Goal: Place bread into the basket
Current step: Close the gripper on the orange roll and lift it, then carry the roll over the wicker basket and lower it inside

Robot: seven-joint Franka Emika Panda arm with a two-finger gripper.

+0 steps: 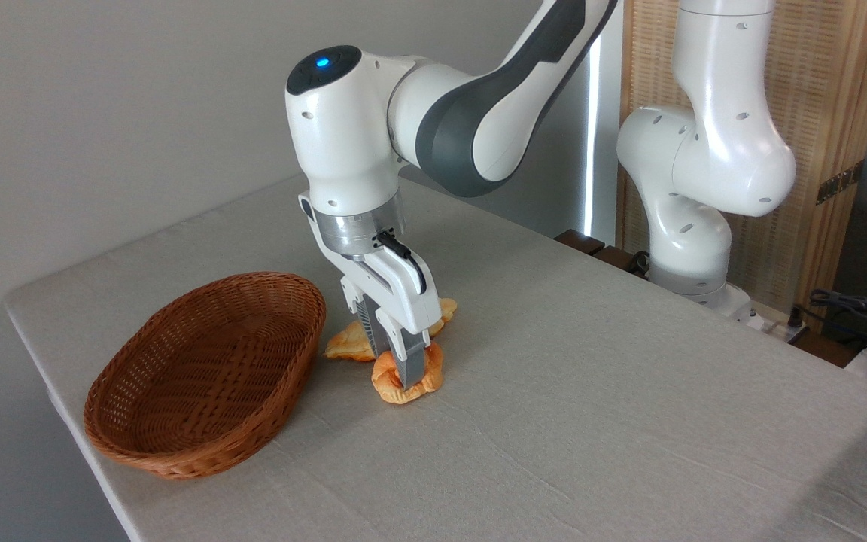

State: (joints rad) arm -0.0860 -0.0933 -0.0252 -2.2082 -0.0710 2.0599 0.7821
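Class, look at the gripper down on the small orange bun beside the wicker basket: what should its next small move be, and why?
Probably finish closing on the bun, then lift straight up a little. The gripper appears to be still closing around the bun, which sits on the table, and the basket to its left has a raised rim to clear. The flat bread lies close behind.

Table [591,421]: grey cloth-covered top, corner at left. Basket [200,376]: oval brown wicker, on table nr left edge. Bun [407,376]: golden-orange, on cloth just right of basket; flat bread [351,342]: paler, also right of basket, just behind bun, partly hidden by robot arm.
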